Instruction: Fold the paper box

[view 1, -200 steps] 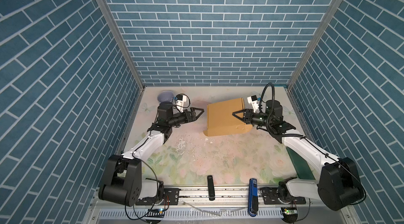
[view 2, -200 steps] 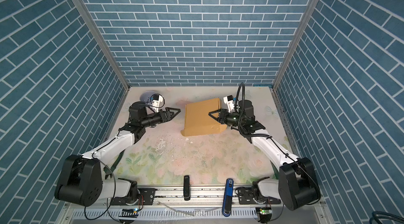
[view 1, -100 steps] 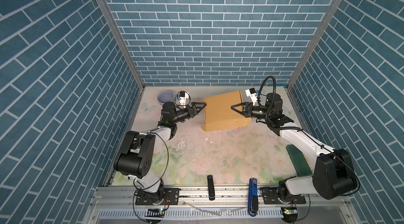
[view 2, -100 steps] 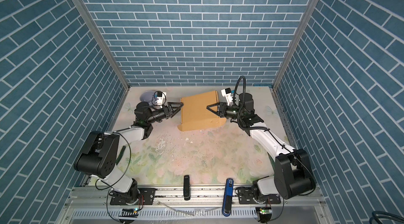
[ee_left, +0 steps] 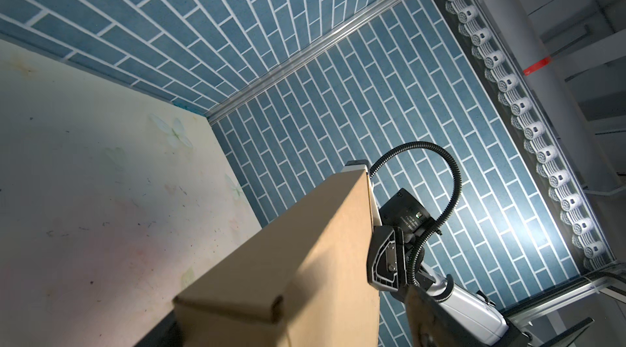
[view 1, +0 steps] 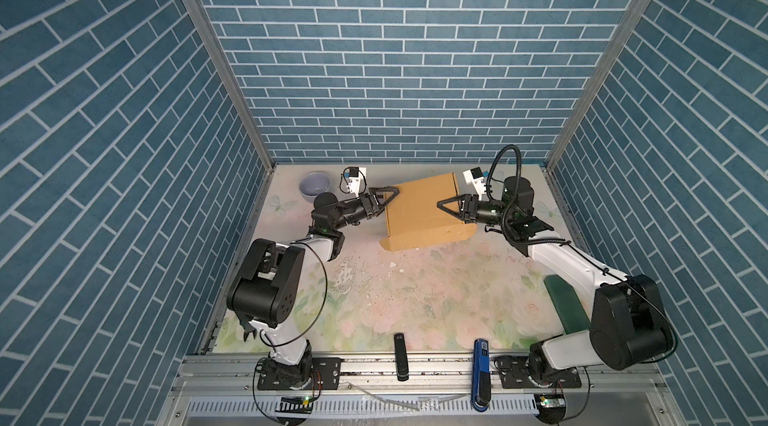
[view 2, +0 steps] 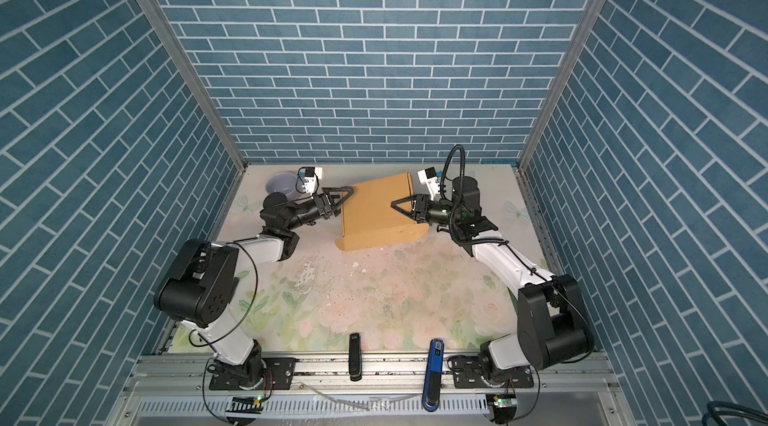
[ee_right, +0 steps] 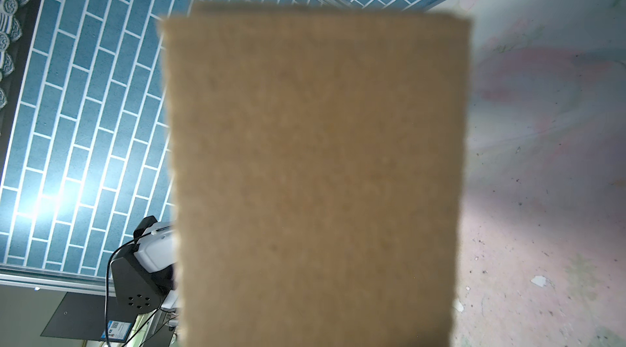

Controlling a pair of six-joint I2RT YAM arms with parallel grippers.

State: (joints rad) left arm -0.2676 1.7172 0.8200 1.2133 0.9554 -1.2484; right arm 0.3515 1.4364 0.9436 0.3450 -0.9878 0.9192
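One paper box [view 1: 419, 211]; one lavender bowl [view 1: 315, 187].

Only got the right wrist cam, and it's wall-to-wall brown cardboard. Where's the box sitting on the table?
Observer: The box is at the far end of the table, about mid-width.
Operator: Left gripper on it?
Observer: The left gripper is open, right at the box's left edge. I can't tell whether it's touching.
Operator: Anything else back there?
Observer: A pale bowl sits in the far left corner, apart from the box.
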